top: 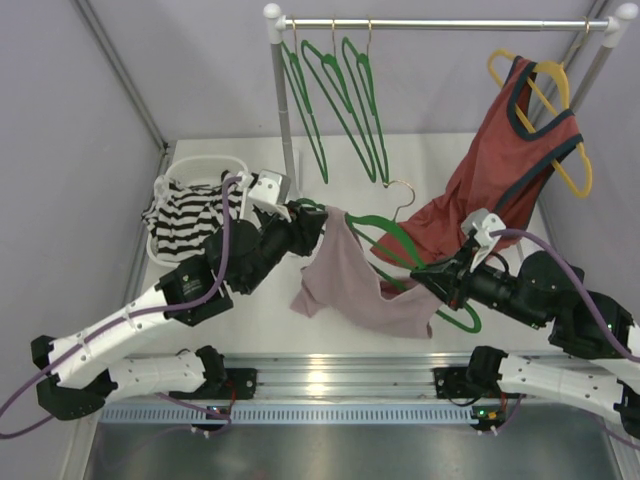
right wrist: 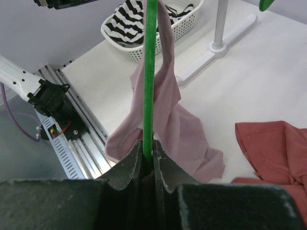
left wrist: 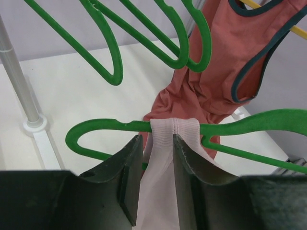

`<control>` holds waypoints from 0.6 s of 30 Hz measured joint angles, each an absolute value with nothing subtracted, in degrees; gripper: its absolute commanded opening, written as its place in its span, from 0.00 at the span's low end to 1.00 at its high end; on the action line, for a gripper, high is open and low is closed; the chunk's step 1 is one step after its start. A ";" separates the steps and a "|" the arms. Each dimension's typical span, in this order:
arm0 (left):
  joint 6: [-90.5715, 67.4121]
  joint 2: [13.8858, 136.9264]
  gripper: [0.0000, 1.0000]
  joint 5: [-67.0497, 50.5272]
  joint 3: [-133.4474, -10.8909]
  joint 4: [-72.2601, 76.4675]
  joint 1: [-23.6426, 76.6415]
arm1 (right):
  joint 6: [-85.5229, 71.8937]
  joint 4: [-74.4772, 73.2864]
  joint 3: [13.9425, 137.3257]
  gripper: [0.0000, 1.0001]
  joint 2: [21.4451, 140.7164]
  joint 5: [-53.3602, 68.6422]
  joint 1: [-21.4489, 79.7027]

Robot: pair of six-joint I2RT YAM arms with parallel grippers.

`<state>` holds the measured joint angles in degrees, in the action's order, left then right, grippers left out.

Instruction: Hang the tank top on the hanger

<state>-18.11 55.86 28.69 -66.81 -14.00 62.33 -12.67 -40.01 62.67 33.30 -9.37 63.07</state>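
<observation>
One tank top point(left wrist: 172, 127) strap over the hanger point(left wrist: 249, 123)
Right end effector point(right wrist: 148, 153) pinches hanger, left end effector point(left wrist: 156, 139) spread round strap; other shoulder next

The white table point(top: 420, 155) is carrying everything here. On its left side a white slatted basket point(top: 200, 161) is sitting, with a black-and-white striped garment point(top: 185, 215) heaped inside it. Just right of the basket, the clothes rack's white post point(top: 287, 130) is standing on a flat foot point(right wrist: 196, 67) that is resting on the tabletop. Toward the right, the lower part of a rust-red top point(top: 432, 235) is pooling on the surface while the rest is hanging above it. In the middle, the loose lower end of the pink tank top point(top: 345, 285) is hanging above the table, close beside the red fabric. Along the near edge a metal rail point(top: 330, 372) is running, bearing the arm bases.
</observation>
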 measured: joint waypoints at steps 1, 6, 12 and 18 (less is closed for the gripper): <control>-18.17 55.92 0.43 28.29 -66.87 -14.00 62.33 | -12.80 -40.56 62.98 0.00 33.08 -9.63 63.07; -18.26 55.61 0.48 27.27 -66.96 -14.33 62.28 | -13.87 -44.23 65.43 0.00 32.97 -11.40 63.07; -17.82 54.87 0.48 26.37 -70.74 -15.88 62.28 | -16.38 -51.07 70.76 0.00 33.01 -13.74 63.07; -16.99 52.56 0.48 26.04 -73.56 -15.99 62.28 | -19.99 -59.96 74.81 0.00 33.01 -15.44 63.07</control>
